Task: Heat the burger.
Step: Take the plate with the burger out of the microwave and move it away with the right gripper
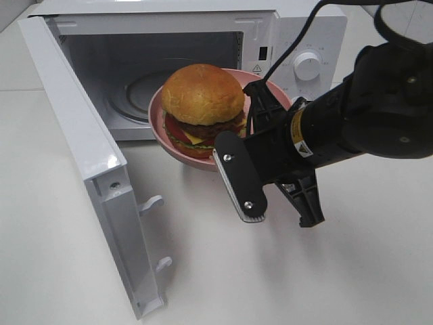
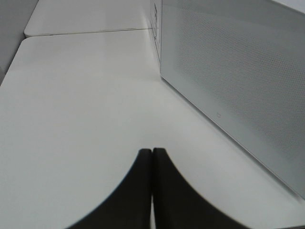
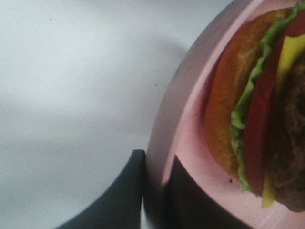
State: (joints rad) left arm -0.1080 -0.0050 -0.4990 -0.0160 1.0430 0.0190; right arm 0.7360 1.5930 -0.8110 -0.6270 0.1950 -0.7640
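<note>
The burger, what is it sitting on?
The burger sits on a pink plate, and the right tool pinches the plate's rim. The middle of the plate is hidden under the bun, so I cannot see what is there.

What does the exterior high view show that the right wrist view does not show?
Only the exterior high view shows the microwave with its door open and the bun top. The right wrist view gives a closer look at the right gripper closed on the rim of the pink plate, one finger on each side of it. Both show the burger on the plate and the white table.
</note>
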